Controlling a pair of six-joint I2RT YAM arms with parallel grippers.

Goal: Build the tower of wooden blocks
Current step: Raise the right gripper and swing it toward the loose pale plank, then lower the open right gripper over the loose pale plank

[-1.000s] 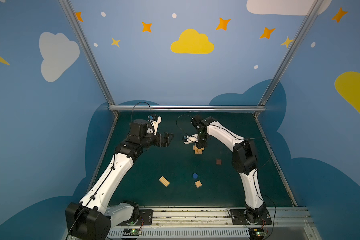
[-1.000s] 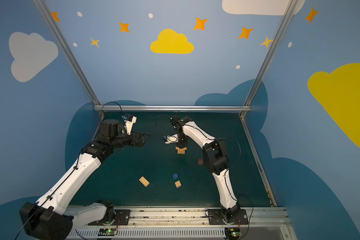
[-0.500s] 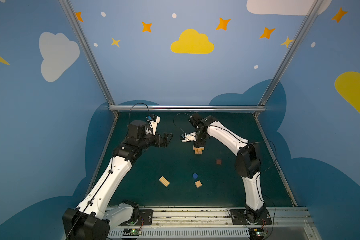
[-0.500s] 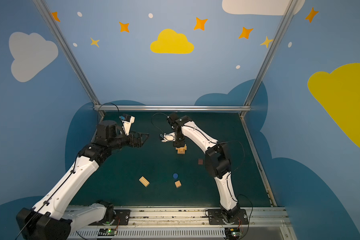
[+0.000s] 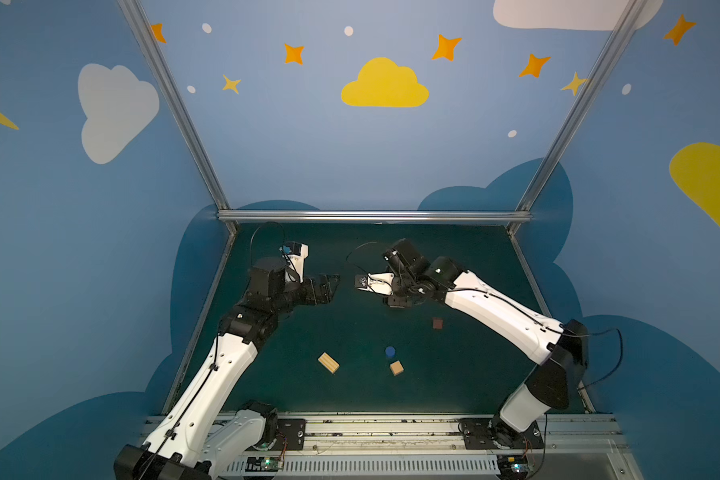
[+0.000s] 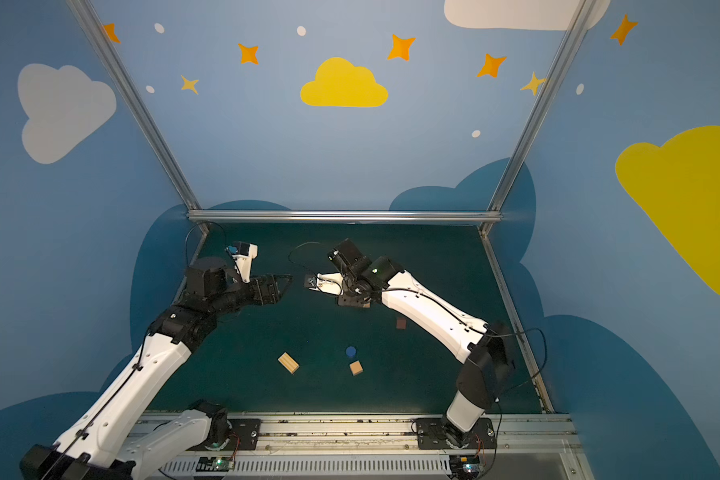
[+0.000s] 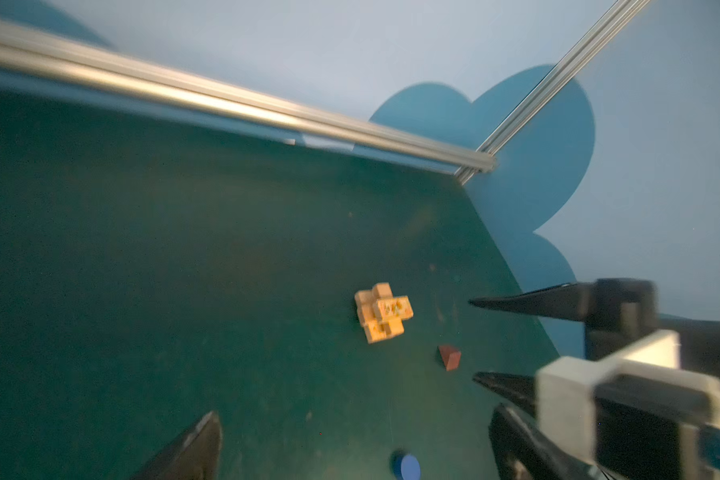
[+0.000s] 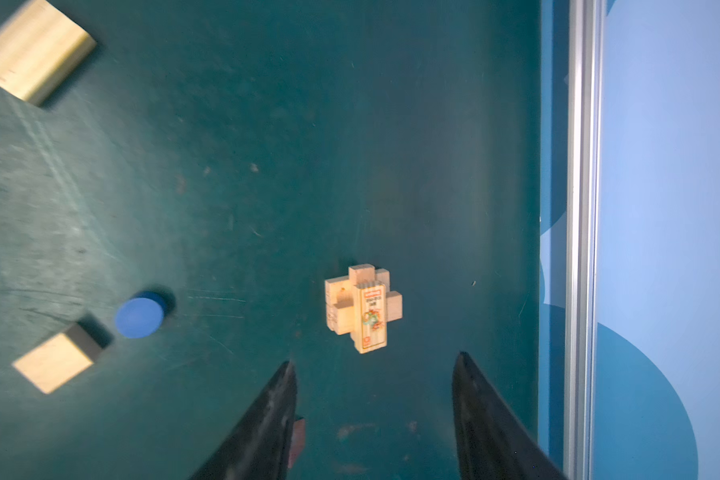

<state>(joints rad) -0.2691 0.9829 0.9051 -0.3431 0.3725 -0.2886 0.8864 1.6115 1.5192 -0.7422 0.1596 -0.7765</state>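
Observation:
The wood block tower (image 8: 364, 309) is a small pile of tan bars in crosswise layers, topped by a printed bar; it also shows in the left wrist view (image 7: 383, 313). My right gripper (image 8: 375, 361) hangs above it, open and empty, and it covers most of the tower in both top views (image 5: 398, 303). Loose wood blocks lie nearer the front: a tan bar (image 5: 328, 363), a blue round piece (image 5: 390, 352), a tan cube (image 5: 396, 368) and a dark reddish-brown wedge (image 5: 437, 323). My left gripper (image 5: 332, 284) is held in the air left of the tower, wide open and empty.
The green mat (image 5: 350, 399) is bounded by an aluminium rail (image 5: 371, 216) at the back and blue walls on both sides. The arms' base rail (image 5: 371, 432) runs along the front edge. My right forearm (image 5: 495, 311) slants over the mat's right part.
My right gripper has risen off the tower and its jaws have spread a little. Its elbow has swung out to the right. The left arm has barely moved.

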